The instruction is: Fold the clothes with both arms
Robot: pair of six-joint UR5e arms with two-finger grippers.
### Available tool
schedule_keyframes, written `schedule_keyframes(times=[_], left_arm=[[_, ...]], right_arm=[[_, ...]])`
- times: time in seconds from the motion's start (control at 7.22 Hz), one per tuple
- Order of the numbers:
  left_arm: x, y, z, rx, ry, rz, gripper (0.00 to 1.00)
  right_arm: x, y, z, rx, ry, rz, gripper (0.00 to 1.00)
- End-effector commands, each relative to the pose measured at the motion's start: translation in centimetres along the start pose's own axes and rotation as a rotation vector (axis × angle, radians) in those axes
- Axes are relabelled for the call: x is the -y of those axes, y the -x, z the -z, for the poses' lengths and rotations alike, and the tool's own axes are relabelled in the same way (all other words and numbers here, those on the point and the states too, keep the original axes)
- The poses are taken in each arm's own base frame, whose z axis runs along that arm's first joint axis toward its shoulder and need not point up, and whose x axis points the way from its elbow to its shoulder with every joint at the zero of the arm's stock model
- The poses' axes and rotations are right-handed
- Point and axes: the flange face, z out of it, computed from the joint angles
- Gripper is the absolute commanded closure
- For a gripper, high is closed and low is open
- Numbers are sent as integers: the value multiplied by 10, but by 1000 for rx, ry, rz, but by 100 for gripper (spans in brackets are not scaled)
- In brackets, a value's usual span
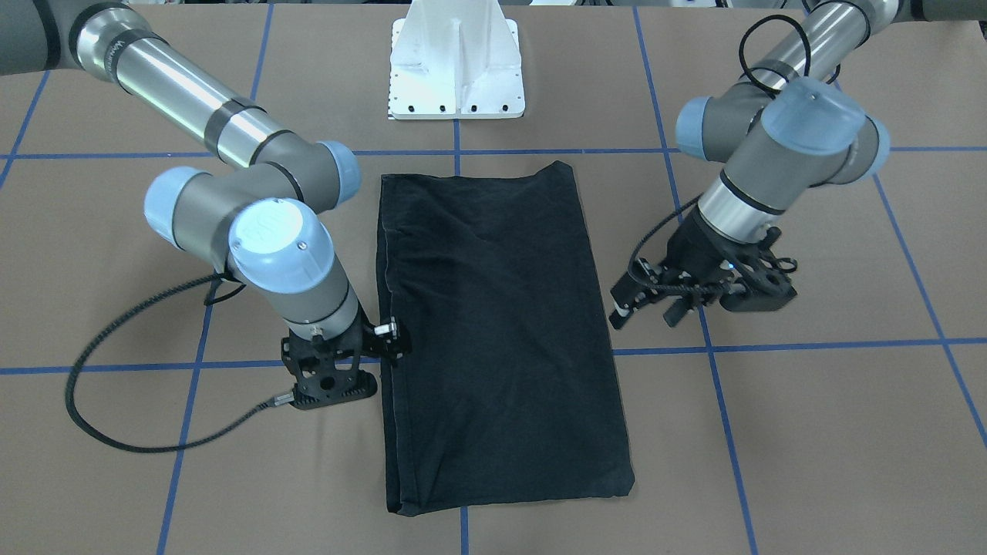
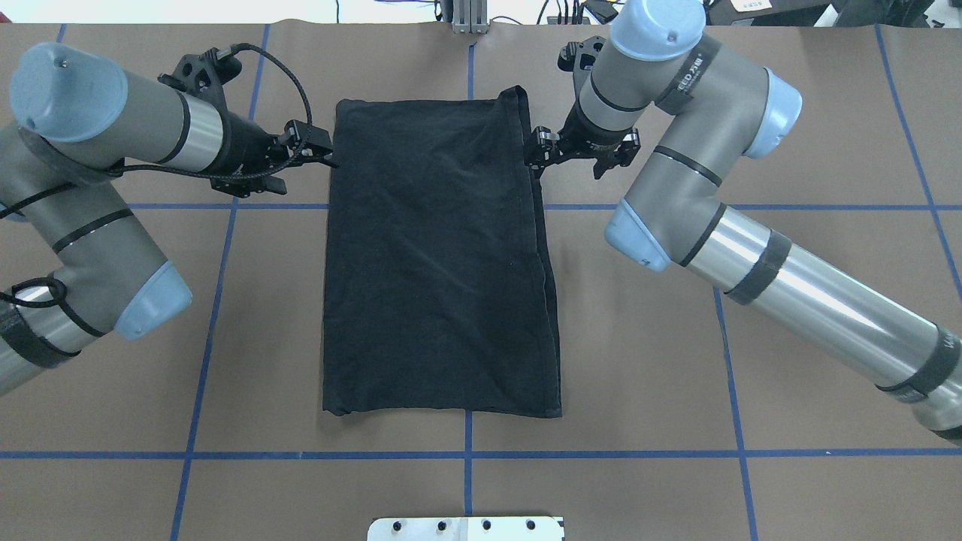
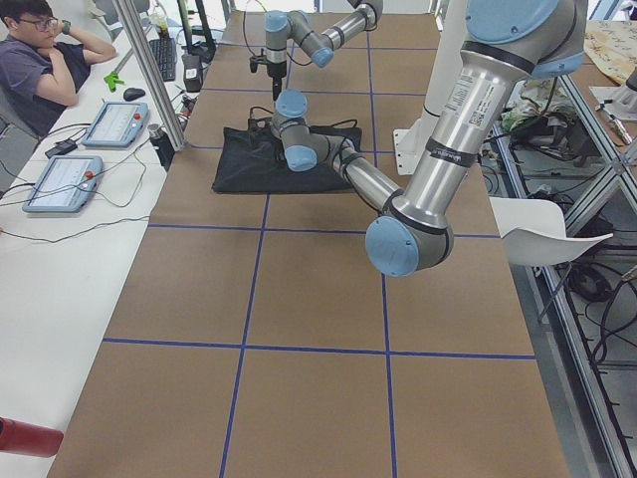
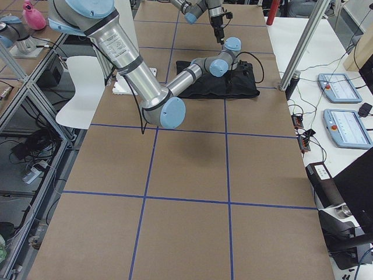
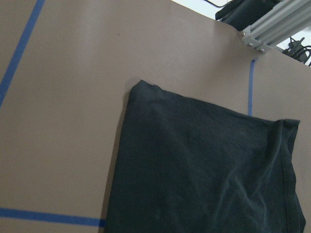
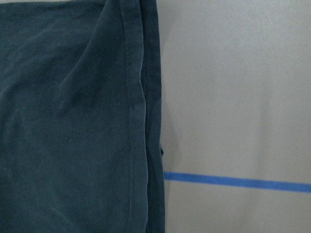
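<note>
One black T-shirt (image 2: 440, 263) lies folded into a long plain rectangle on the brown table (image 2: 676, 361), its length running from the near side by the white pedestal base (image 1: 456, 69) to the far side, and we see no graphic on the face that is up. Along its right edge the hems sit stacked in narrow bands. We find the left gripper (image 2: 316, 148) just beside the shirt's left edge, close to the far corner, angled down toward the cloth with its fingers spread and nothing between them. The right gripper (image 2: 582, 154) points straight down over the right edge at about the same distance along the shirt. Its fingers seem splayed wide, one of them (image 1: 389, 336) above the hem, though the arm hides the other from the front, and we make out no cloth pinched in it.
</note>
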Motion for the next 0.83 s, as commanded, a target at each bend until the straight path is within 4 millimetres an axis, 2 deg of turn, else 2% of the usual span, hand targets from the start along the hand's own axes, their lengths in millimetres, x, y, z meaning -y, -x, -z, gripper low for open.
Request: schedule_keyframes(times=[0.0,0.14,0.28,0.42,0.69], left_arm=[[-61,30,-7,-37,44,94,0],[-86,69,0,-41,56,107,0],[-98,91,3,-40,69,112,0],[-120,97,-11,-24,87,133,0],[-172,91,-37,-10,126,199,0]], right_arm=[[-56,-27,41,83,18,-49,0],[-76,-30,51,105,23,-100,0],[-98,-16,51,125,37,-123,0],[-114,-4,52,142,45,-119,0],[-120,-4,56,147,45,-113,0]])
